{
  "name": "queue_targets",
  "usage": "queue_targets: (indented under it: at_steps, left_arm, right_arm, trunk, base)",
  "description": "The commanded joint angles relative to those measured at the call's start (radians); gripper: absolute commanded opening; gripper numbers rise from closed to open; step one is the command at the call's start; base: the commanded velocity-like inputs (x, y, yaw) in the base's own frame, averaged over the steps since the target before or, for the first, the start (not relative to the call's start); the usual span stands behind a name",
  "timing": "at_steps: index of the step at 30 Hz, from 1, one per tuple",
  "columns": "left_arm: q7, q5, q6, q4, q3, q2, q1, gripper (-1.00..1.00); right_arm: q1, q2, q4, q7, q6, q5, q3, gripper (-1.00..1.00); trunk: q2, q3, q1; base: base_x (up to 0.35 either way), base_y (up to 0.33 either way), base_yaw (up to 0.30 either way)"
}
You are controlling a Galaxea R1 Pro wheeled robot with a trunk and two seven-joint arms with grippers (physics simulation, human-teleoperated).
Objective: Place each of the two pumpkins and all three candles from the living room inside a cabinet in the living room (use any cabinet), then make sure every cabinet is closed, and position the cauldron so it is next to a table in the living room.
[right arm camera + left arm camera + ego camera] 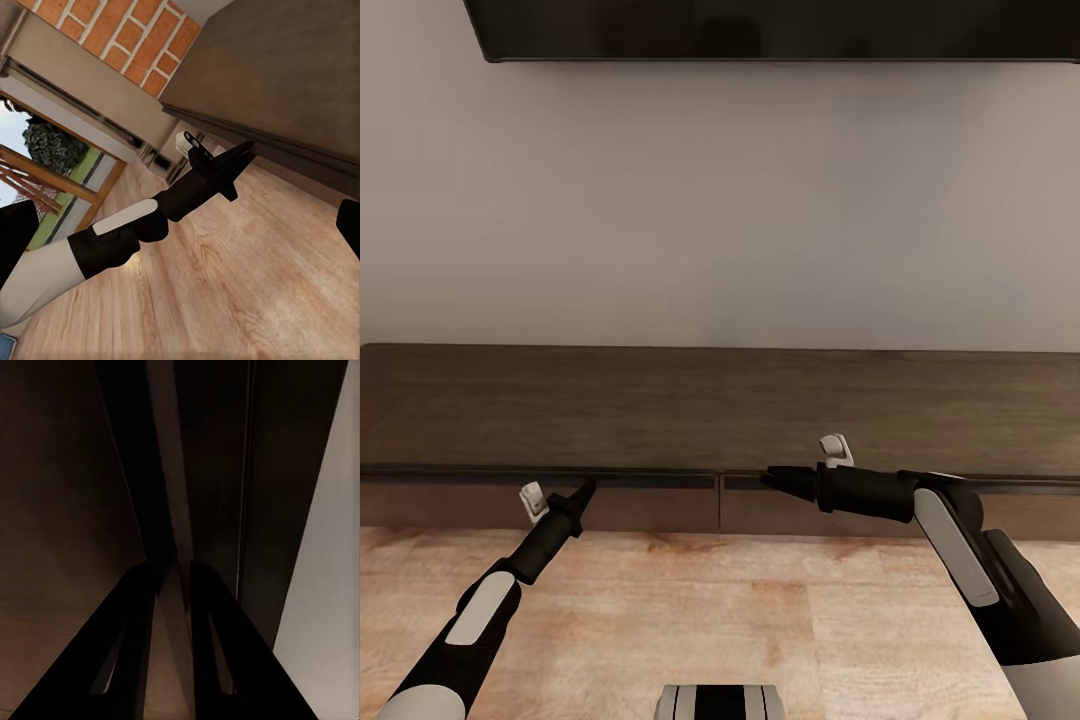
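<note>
at the cabinet (720,420) front, your left tool (586,490) sat closed at the drawer edge; right tool (770,478) state unclear; you needed even pressure.

head view facing the cabinet (720,410) front-on from above, left wrist close against it, right wrist looking sideways along it

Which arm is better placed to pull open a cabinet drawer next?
Probably the left. The left gripper has its tips right at the top edge of a drawer front on the cabinet; the right gripper points sideways along the fronts.
</note>
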Motion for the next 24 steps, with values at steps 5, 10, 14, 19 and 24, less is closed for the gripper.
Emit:
queue_targets:
  at_steps: [5, 10, 14, 19, 24]
  left_arm:
    - [0.002, -0.008, -0.003, 0.002, 0.002, 0.0, 0.0, -1.0]
    - [0.002, -0.008, -0.003, 0.002, 0.002, 0.0, -0.001, -1.0]
    - [0.0, 0.0, 0.001, 0.002, 0.002, 0.003, 0.0, -1.0]
    - [0.0, 0.005, 0.011, 0.002, 0.002, 0.008, 0.001, -1.0]
    - [0.0, 0.006, 0.017, 0.002, 0.002, 0.008, 0.001, -1.0]
  right_arm:
    - [-0.001, -0.001, 0.0, 0.0, 0.005, -0.003, 0.001, 1.0]
    - [-0.001, -0.001, 0.0, 0.0, 0.005, -0.003, 0.001, 1.0]
    - [-0.001, 0.0, 0.013, 0.015, 0.003, -0.004, -0.003, 1.0]
    - [0.002, 0.002, 0.037, 0.018, 0.003, -0.007, -0.001, 1.0]
    - [0.002, 0.003, 0.055, 0.03, 0.003, -0.008, -0.002, 1.0]
  trunk:
    - [0.0, -0.001, 0.0]
    - [0.0, -0.001, 0.0]
    - [0.0, -0.001, 0.0]
    - [0.0, -0.001, 0.0]
    - [0.0, -0.001, 0.0]
  base:
    - [0.0, 0.0, 0.0]
    - [-0.074, 0.0, 0.0]
    - [0.0, 0.0, 0.0]
    - [0.0, 0.0, 0.0]
    - [-0.068, 0.0, 0.0]
